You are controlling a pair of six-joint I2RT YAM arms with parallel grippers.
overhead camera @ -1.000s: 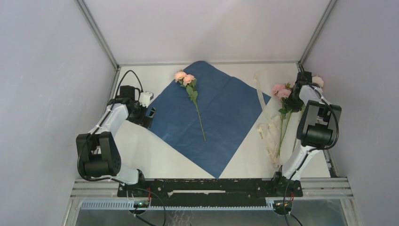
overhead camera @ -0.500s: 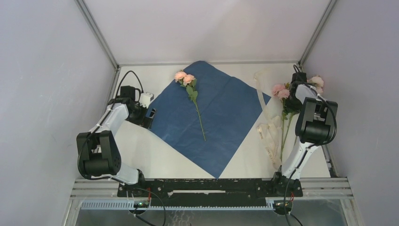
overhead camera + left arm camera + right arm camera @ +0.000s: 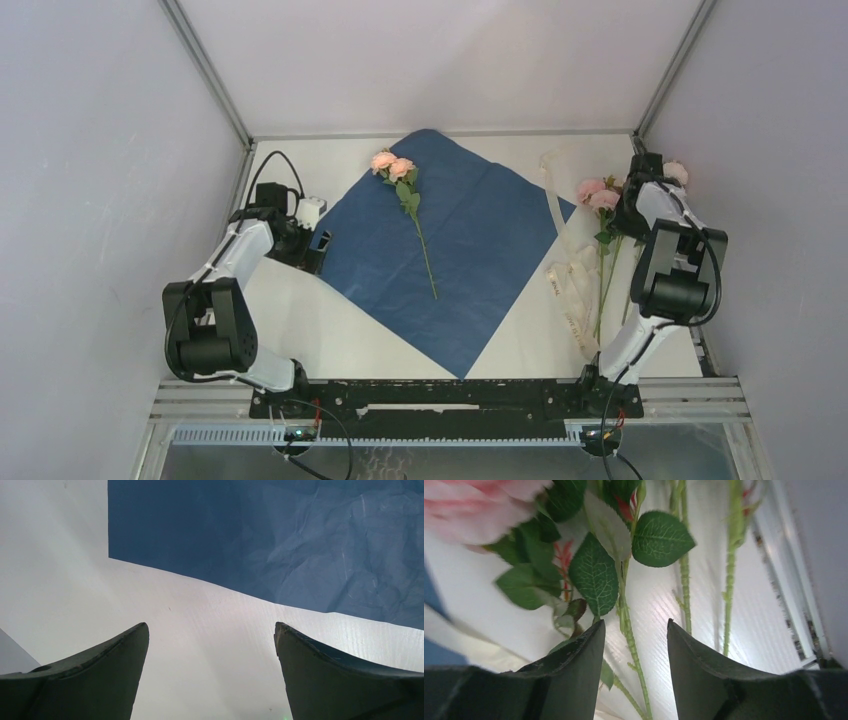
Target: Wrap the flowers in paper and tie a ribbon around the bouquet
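Observation:
The paper (image 3: 440,250) lies flat in the middle of the table, navy side up, with one pink flower (image 3: 395,168) and its long stem on it. More flowers (image 3: 598,195) lie at the right, stems pointing toward the near edge. The cream ribbon (image 3: 570,285) lies loose beside them. My right gripper (image 3: 630,208) hangs over these flowers. In the right wrist view it (image 3: 636,630) is open, with a green stem (image 3: 630,630) in the gap, touching neither finger. My left gripper (image 3: 211,627) is open over bare table at the paper's (image 3: 280,540) left corner. No wrapped bouquet is in view.
Grey walls and metal frame rails (image 3: 690,330) close in the table on the left, back and right. The right-hand flowers lie near the right rail (image 3: 791,605). Both arm bases sit on the bar at the near edge (image 3: 440,395).
The right gripper's jaws have opened wider around the stem. The right arm shifted slightly at the far right, and the flower stems there have settled on the table. The left arm has not moved.

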